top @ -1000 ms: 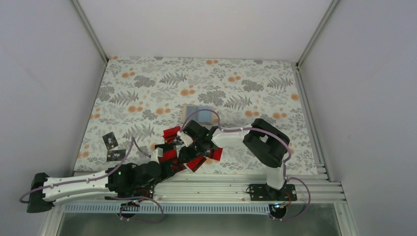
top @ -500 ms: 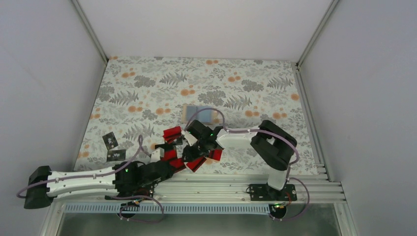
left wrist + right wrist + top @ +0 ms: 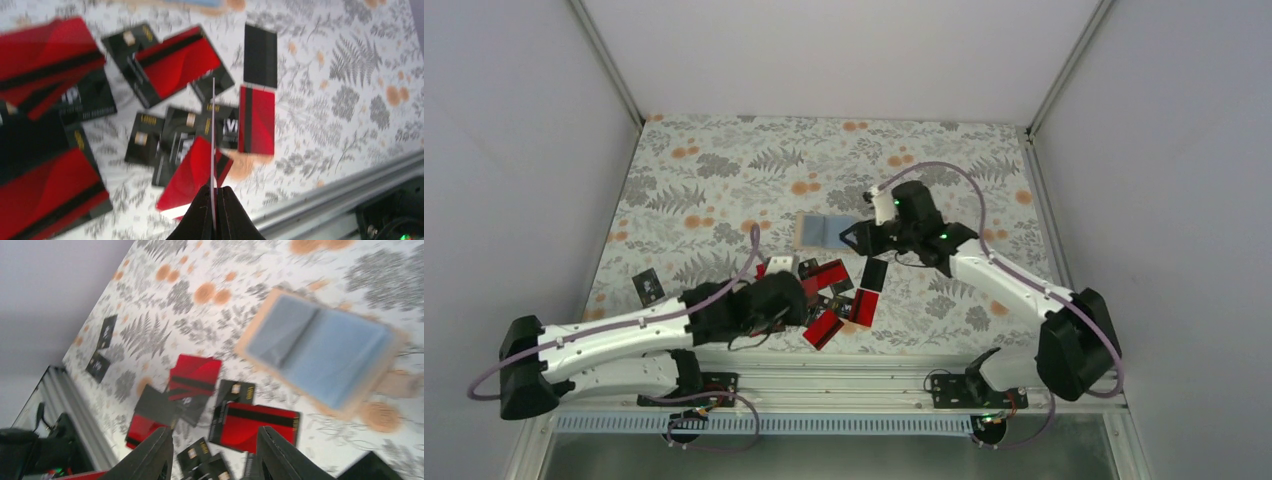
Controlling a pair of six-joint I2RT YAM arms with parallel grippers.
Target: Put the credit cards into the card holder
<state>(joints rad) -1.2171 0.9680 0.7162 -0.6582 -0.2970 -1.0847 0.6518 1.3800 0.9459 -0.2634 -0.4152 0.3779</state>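
Several red-and-black credit cards (image 3: 836, 296) lie in a loose pile near the table's front; they also show in the left wrist view (image 3: 180, 59) and the right wrist view (image 3: 257, 426). The card holder (image 3: 824, 230) lies open behind them, tan-edged and pale blue-grey inside, also in the right wrist view (image 3: 320, 352). My left gripper (image 3: 214, 192) is shut on one card (image 3: 213, 125), seen edge-on and held above the pile. My right gripper (image 3: 215, 445) is open and empty, hovering at the holder's right end (image 3: 860, 238).
Two black cards (image 3: 646, 287) (image 3: 659, 316) lie apart at the left of the floral tablecloth. The metal rail (image 3: 874, 360) runs along the front edge. White walls (image 3: 544, 150) close in both sides and the back.
My right arm has swung from the card pile back and right to the card holder. My left arm has reached forward over the pile and now holds a card.
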